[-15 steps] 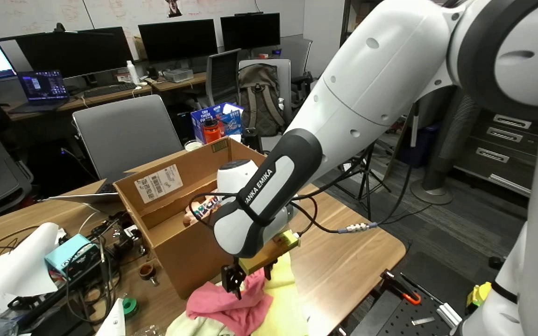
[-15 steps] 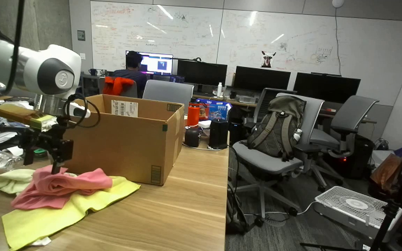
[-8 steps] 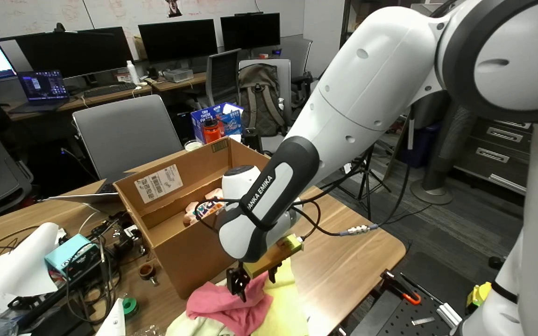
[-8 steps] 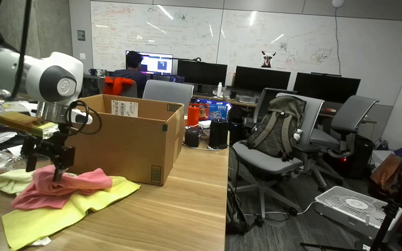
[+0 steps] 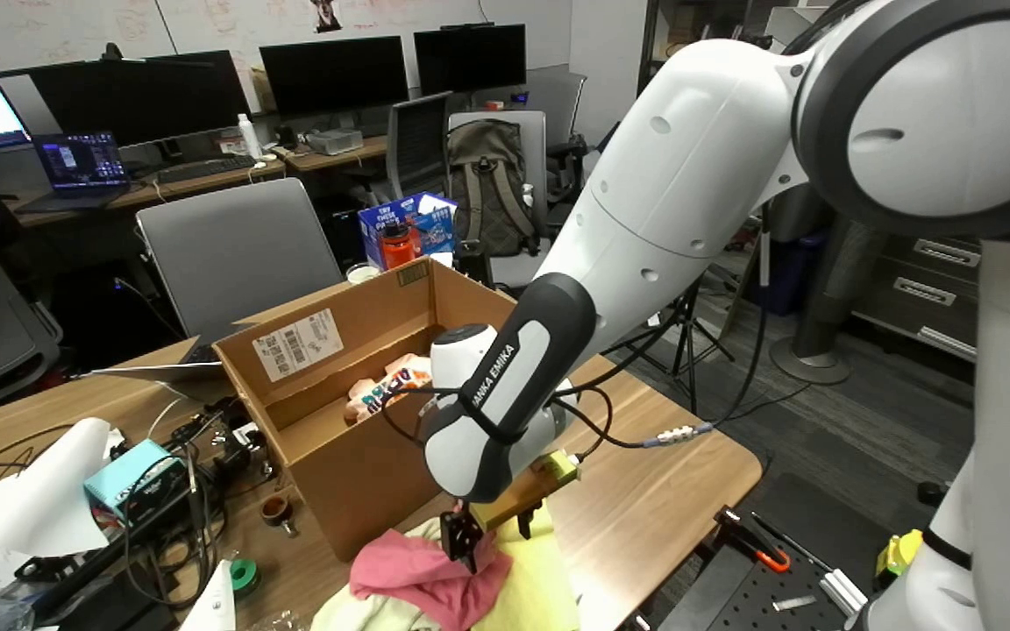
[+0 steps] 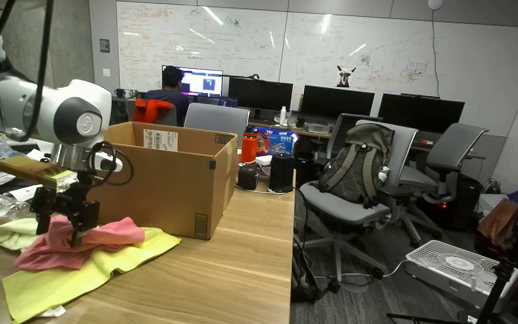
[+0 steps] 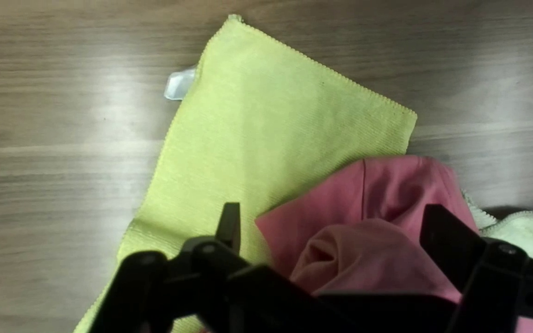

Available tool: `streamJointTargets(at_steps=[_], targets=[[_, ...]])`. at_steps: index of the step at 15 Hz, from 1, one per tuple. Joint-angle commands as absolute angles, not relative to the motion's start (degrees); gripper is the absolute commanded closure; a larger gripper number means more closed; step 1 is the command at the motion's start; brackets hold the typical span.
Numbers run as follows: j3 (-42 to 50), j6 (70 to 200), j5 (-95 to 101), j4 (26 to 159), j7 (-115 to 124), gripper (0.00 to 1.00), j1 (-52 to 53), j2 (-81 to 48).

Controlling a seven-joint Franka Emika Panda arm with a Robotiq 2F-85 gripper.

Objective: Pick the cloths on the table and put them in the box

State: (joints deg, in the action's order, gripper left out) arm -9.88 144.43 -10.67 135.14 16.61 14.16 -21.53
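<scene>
Black two-finger gripper (image 7: pixel 331 224) unclenched, fingers spread apart over the crumpled pink cloth (image 7: pixel 387 254); can't tell if tips touch. Pink sits on the wood-grain table (image 6: pixel 241 274), overlapping a flat yellow cloth (image 7: pixel 257 120) and a pale green cloth (image 7: pixel 532 233), near the open brown cardboard box (image 6: pixel 151 189). Wrist view: pink's free corner points left; yellow's long axis runs lower left to upper right. Box's inner wall has a white barcode label (image 5: pixel 297 344), text too small. Peach printed item (image 5: pixel 391 386) inside, lettering unclear. White arm (image 5: pixel 689 149) reads "ANKA EMIKA"; blue carton (image 6: pixel 281 141), "TRY".
</scene>
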Motion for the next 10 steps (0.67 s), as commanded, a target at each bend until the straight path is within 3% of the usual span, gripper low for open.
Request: streamJointTargets(at_steps=[1, 10], targets=[[-9.9, 145.7, -10.6, 135.0, 17.1, 0.0, 14.3, -20.9], [-10.1, 152.1, -10.3, 130.7, 17.7, 0.0, 15.0, -21.9]])
